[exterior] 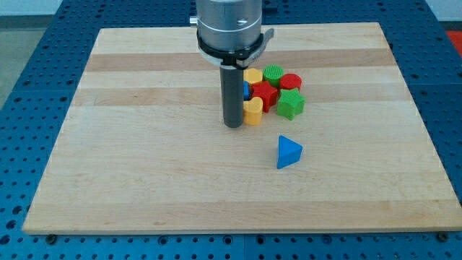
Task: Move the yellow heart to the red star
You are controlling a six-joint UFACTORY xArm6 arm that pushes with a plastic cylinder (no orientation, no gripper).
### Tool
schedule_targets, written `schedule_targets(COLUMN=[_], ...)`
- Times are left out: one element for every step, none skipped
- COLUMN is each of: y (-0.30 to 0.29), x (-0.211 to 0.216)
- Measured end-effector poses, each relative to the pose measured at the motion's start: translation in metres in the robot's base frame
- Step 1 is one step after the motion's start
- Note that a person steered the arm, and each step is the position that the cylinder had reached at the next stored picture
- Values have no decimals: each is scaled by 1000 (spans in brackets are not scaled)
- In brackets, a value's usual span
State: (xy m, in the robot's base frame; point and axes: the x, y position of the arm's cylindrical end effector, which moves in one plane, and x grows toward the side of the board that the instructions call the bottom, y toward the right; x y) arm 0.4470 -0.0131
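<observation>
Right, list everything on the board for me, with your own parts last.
yellow heart: one, yellow, bottom-left of the cluster, against my tip's right side
red star: one, red, cluster centre, touching the heart's upper right
yellow block: one, yellow, cluster's top left, shape unclear
green block: one, green, cluster's top
red cylinder: one, red, cluster's top right
green star: one, green, cluster's right
blue block: one, blue, mostly hidden behind my rod
blue triangle: one, blue, alone below the cluster
board: one, light wood
my tip: one, dark, left of the heart

Eight blocks: two yellow (253, 110) (253, 75), two red (265, 94) (290, 81), two green (290, 104) (273, 73), two blue (289, 152) (245, 91). One table (144, 159).
</observation>
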Motion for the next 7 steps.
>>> schedule_targets(y=[0,5,25,29,29,29,29], x=[10,34,33,24,17,11,9])
